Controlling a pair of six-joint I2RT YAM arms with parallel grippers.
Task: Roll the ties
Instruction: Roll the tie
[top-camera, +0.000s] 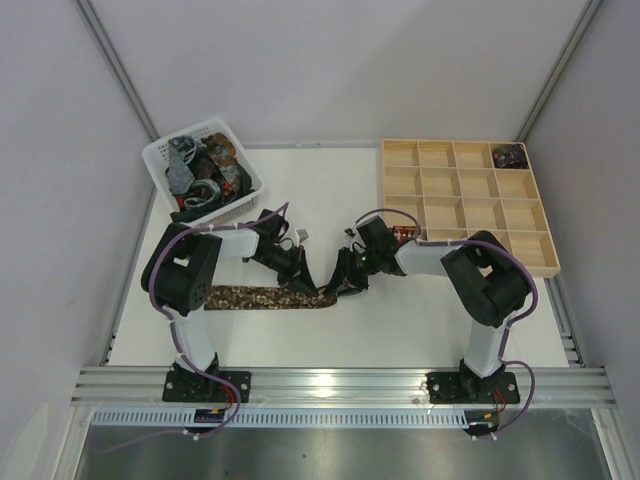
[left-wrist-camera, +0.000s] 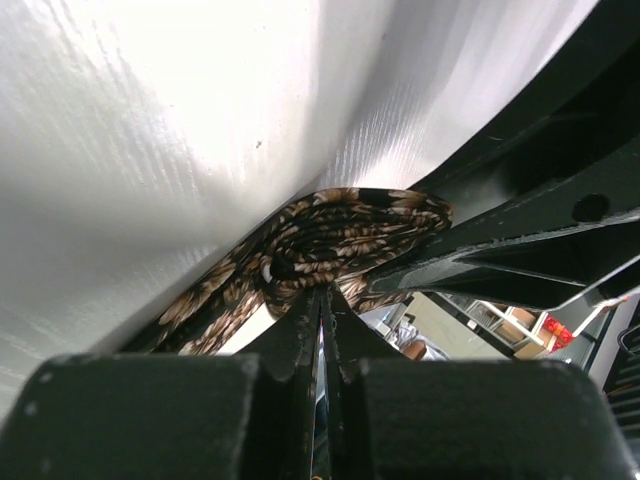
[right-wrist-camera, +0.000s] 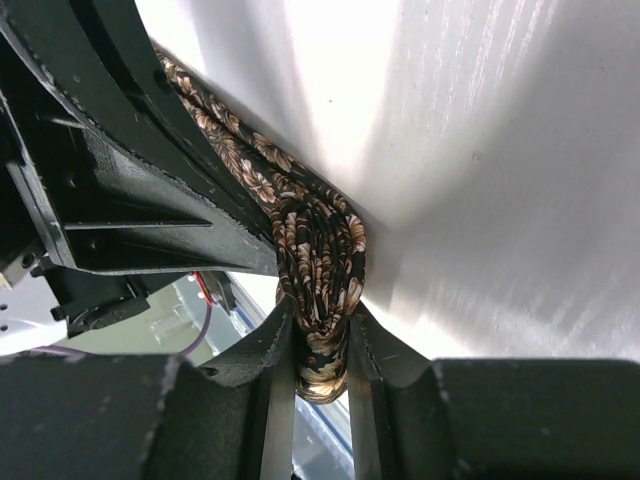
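Brown floral-print fabric necktie (top-camera: 250, 297): right gripper (right-wrist-camera: 320, 335) clamps its bunched fold; left gripper (left-wrist-camera: 322, 297), at nine o'clock, closed tight, pinching it.

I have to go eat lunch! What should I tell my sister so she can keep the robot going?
Left arm: jaws shut on the brown tie, beside its rolled end.
Right arm: jaws shut on that small roll.
The rest of the tie lies flat on the table.
More ties are in the white basket.
One dark bundle, probably a rolled tie, sits in the wooden tray's far right corner box.
Done: roll begun. Left: finish it, then roll the basket ties.
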